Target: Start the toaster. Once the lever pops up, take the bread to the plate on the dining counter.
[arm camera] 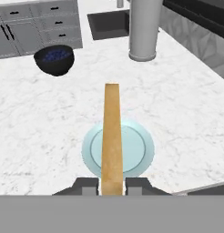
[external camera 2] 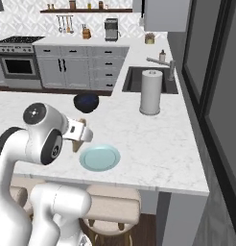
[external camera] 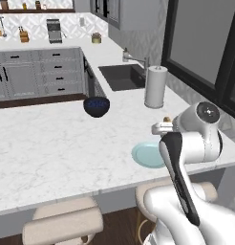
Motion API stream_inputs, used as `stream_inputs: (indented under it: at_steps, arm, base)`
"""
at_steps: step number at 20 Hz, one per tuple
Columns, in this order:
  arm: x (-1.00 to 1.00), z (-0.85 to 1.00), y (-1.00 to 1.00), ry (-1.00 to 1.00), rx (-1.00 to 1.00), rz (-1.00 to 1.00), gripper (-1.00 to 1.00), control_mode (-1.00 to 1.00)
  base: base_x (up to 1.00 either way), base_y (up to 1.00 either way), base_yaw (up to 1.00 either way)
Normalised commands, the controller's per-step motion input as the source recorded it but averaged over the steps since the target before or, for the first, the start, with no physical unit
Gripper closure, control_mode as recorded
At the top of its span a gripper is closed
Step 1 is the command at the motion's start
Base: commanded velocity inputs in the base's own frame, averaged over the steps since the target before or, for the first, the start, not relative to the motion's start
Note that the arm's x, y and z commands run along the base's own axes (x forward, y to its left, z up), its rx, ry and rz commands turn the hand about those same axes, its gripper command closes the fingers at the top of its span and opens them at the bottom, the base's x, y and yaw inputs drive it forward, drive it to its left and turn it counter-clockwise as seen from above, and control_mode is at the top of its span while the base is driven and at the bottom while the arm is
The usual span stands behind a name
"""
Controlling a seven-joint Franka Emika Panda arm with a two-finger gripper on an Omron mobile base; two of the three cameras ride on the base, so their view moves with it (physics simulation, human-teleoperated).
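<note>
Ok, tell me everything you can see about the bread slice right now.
The bread is a thin, narrow orange-brown slice seen edge-on, with a slightly darker crust along one side. The end effector is shut on its lower end, fingers on either side. It hangs over the pale blue plate on the dining counter, not resting on it.

Bread (arm camera: pixel 111 136): thin orange-brown slice, seen edge-on in hand view, held at its near end btwn the two dark fingers (arm camera: pixel 88 185), long axis pointing away from cam, hanging above plate. In left base view only a small brown bit shows by the hand.

Plate (arm camera: pixel 140 148): round, pale blue-green, flat on dining surface (external camera: pixel 52 143) near its front overhanging edge, nothing lying on it.

Dining surface: broad white marble, grey veins.
</note>
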Motion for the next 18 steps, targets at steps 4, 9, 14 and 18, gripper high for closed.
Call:
stream_inputs:
  at_steps: [4, 9, 14, 18]
  arm:
    - [0.50, -0.46, -0.27, 0.27, 0.37, 0.23, 1.00, -1.00]
    - [0.39, -0.59, -0.04, 0.33, 0.11, 0.19, 1.00, -1.00]
    - [0.50, -0.44, 0.05, 0.09, 0.01, 0.24, 1.00, -1.00]
    - [0.58, -0.41, 0.00, -0.03, 0.00, 0.09, 1.00, -1.00]
  base:
    - [0.00, 0.00, 0.00]
    - [0.00, 0.00, 0.00]
    - [0.00, 0.00, 0.00]
    - [0.00, 0.00, 0.00]
